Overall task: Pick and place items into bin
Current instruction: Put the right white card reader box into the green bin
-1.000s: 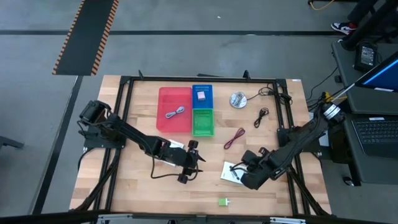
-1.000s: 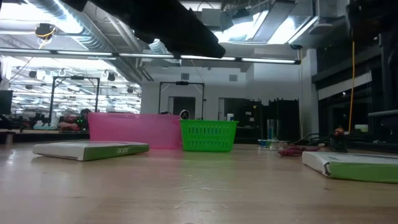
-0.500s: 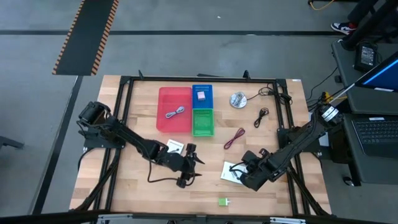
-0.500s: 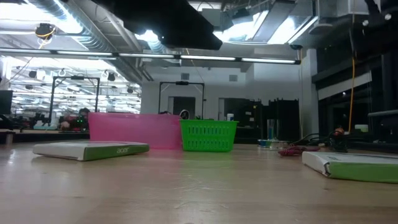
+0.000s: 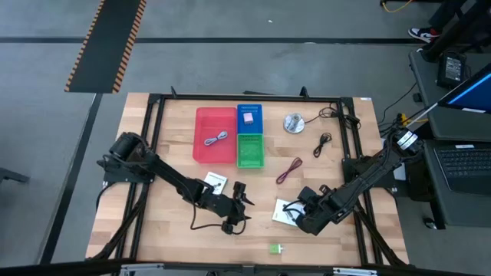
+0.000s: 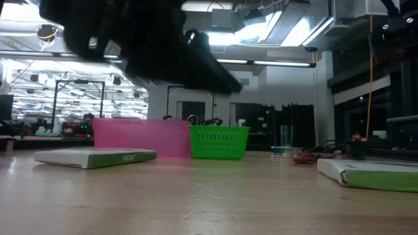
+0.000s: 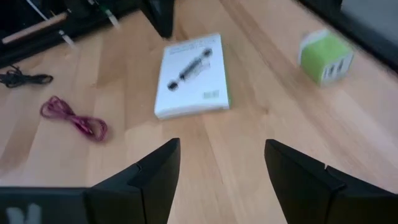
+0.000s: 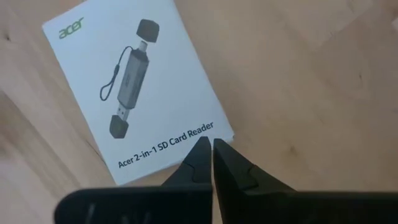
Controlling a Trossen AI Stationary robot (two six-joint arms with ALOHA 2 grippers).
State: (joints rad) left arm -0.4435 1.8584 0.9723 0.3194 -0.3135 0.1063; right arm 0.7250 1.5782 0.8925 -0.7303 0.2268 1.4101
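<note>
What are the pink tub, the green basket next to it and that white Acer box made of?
The pink tub looks like smooth, slightly translucent plastic: its walls glow evenly. The green basket seems to be moulded plastic too, with slotted lattice walls. The white Acer box looks like matt printed cardboard, with sharp flat edges and a printed picture of a card reader, though a coated finish can't be ruled out.

Even overhead light; near arm [image 6: 144, 46] blurred.

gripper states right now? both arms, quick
Left gripper: open, holding nothing, above bare wood short of a white box.
Right gripper: shut, empty, tips at the edge of the Acer card reader box.
</note>
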